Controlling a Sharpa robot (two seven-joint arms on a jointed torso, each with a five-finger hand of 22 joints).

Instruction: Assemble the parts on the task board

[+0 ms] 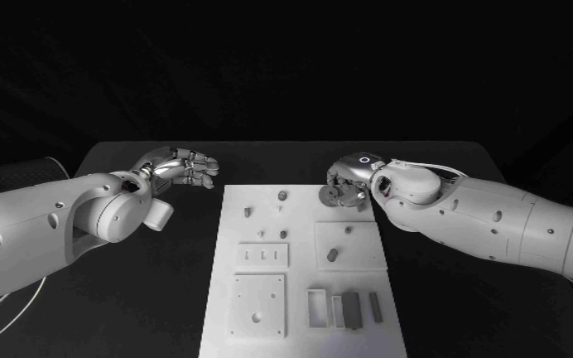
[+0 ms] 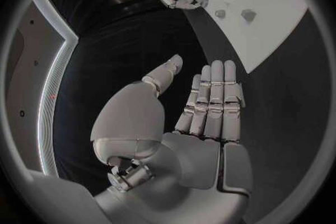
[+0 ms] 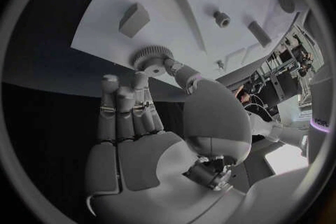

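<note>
The left hand (image 1: pixel 181 167) hangs empty, fingers extended, just off the task board's (image 1: pixel 305 308) far left corner. The right hand (image 1: pixel 346 188) pinches a toothed gear (image 3: pixel 152 58) at its fingertips, seemingly over the board's far edge. A light pinch could let the gear tilt or drop.

Parts (image 1: pixel 283 195) on task board (image 1: pixel 305 325)
</note>
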